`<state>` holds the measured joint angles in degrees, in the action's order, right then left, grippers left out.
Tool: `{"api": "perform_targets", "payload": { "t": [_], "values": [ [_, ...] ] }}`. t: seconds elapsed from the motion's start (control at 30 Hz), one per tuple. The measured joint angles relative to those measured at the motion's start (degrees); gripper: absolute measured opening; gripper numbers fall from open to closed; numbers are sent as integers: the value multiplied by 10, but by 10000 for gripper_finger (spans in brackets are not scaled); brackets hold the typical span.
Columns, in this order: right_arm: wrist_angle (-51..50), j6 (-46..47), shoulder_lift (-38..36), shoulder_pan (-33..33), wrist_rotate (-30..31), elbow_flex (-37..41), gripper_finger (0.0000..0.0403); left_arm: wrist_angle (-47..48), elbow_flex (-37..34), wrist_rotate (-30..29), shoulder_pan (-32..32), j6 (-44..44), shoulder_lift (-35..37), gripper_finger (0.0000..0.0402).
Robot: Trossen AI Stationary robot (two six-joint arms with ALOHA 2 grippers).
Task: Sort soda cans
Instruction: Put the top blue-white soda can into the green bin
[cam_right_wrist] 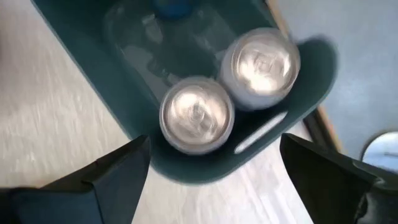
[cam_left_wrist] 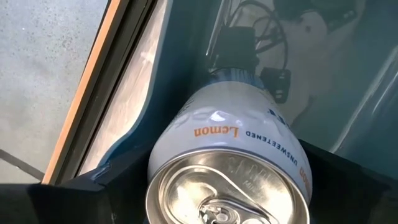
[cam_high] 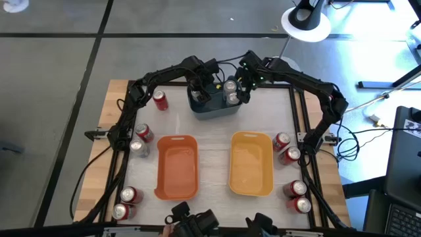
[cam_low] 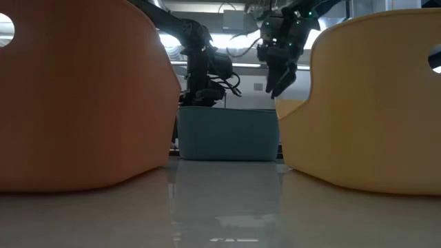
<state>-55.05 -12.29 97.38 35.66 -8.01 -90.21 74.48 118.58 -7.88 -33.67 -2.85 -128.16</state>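
Note:
A blue-grey bin (cam_high: 214,107) stands at the table's far middle; it also shows in the low view (cam_low: 227,134). Two silver-topped cans (cam_right_wrist: 198,114) (cam_right_wrist: 261,64) stand upright in its right end. My left gripper (cam_high: 201,89) reaches down into the bin's left part, shut on a white "Lemon" can (cam_left_wrist: 233,146). My right gripper (cam_high: 243,80) hangs open and empty just above the bin's right end (cam_right_wrist: 211,180), over the two cans. In the low view it shows above the bin's rim (cam_low: 279,76). My left gripper holds the white can by its body just below the silver top (cam_left_wrist: 180,155), one finger (cam_left_wrist: 93,186) on each side. The fingers come from above, pointing down along the can. The can stands upright inside the bin; whether its bottom rests on the bin's floor is hidden.
An orange bin (cam_high: 176,191) and a yellow bin (cam_high: 251,187) stand side by side at the near middle. Red and silver cans stand along the left edge (cam_high: 160,100) (cam_high: 145,133) (cam_high: 129,195) and the right edge (cam_high: 281,141) (cam_high: 293,189).

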Motion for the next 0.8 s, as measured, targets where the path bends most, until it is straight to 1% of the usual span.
{"api": "perform_targets", "payload": {
  "t": [0.2,0.43,0.6,0.7,0.8],
  "values": [
    [1,0,0,0,0,11,356,-7,0,0,0,3,0,334],
    [28,0,-1,0,0,11,356,-9,0,0,0,9,0,334],
    [49,0,-1,0,0,11,356,-31,0,0,0,26,0,334],
    [56,0,-1,0,0,11,356,-62,0,0,0,23,0,334],
    [56,0,-1,0,0,11,356,-59,1,0,0,29,0,334]
  ]
}}
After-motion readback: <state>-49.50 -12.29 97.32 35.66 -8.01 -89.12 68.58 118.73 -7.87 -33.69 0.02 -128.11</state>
